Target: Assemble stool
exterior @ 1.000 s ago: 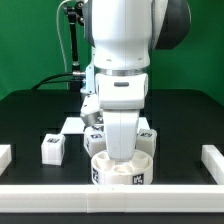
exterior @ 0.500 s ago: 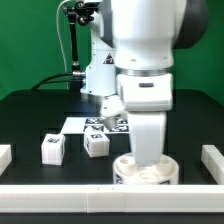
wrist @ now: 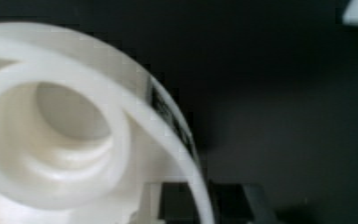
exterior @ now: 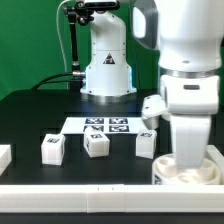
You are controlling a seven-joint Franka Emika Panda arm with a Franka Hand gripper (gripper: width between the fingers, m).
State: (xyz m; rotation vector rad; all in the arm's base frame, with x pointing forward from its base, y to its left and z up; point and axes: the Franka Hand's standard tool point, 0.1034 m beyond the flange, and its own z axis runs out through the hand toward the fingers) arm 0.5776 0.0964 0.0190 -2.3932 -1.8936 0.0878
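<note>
The round white seat disc sits low at the front of the table, at the exterior view's right, with my gripper reaching down into it. In the wrist view the seat fills the left half of the picture, and its thin rim runs between my dark fingers. My gripper is shut on that rim. Three white leg blocks with tags stand in a row on the black table: one at the left, one in the middle and one just left of my hand.
The marker board lies flat behind the leg blocks. A white bar runs along the front edge, with short white bars at the left and right. The robot base stands at the back.
My arm has slid the seat disc along the front edge from the middle to the exterior view's right. This uncovered the marker board and the third leg block. The leg blocks have not moved.
</note>
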